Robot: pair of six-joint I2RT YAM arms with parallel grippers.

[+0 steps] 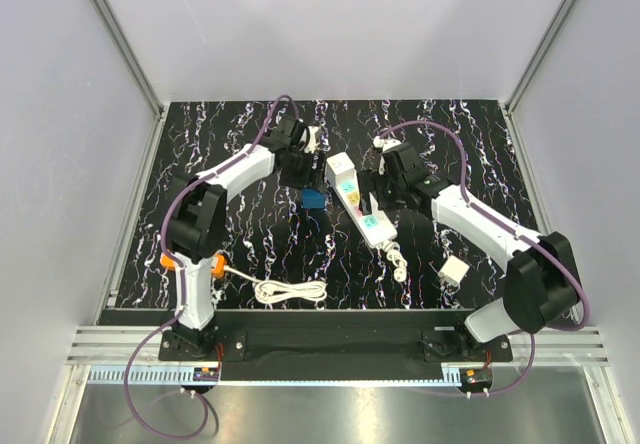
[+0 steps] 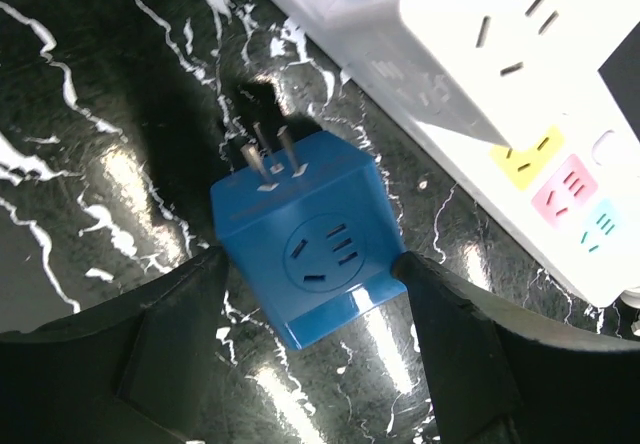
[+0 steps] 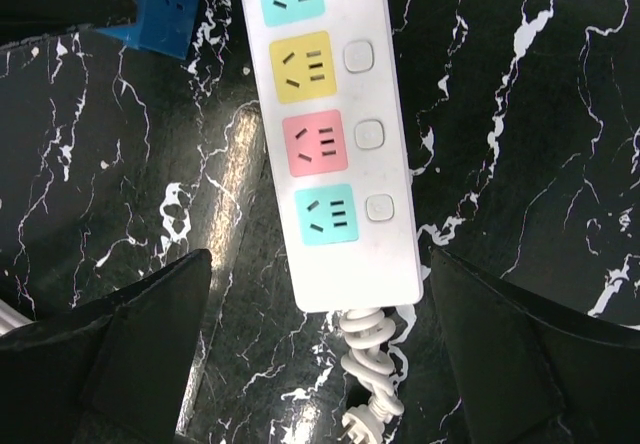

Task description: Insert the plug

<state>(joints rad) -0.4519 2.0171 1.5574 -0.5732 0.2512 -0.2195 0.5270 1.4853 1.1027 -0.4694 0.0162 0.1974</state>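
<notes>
The royal-blue cube plug (image 2: 300, 249) lies low on the black marble table, its metal prongs pointing away from the left wrist camera, just left of the white power strip (image 2: 500, 94). My left gripper (image 2: 308, 262) is open, with a fingertip to either side of the plug. In the top view the plug (image 1: 312, 199) sits below the left gripper (image 1: 298, 172). My right gripper (image 3: 320, 259) is open and straddles the cord end of the strip (image 3: 335, 134) without touching it. The strip (image 1: 358, 196) lies diagonally at mid-table, with the right gripper (image 1: 375, 192) over it.
The strip's coiled white cord (image 3: 372, 359) trails from its near end. An orange socket block (image 1: 218, 264) with a white cord (image 1: 290, 291) lies at the front left. A small pale cube (image 1: 455, 270) sits at the front right. Grey walls ring the table.
</notes>
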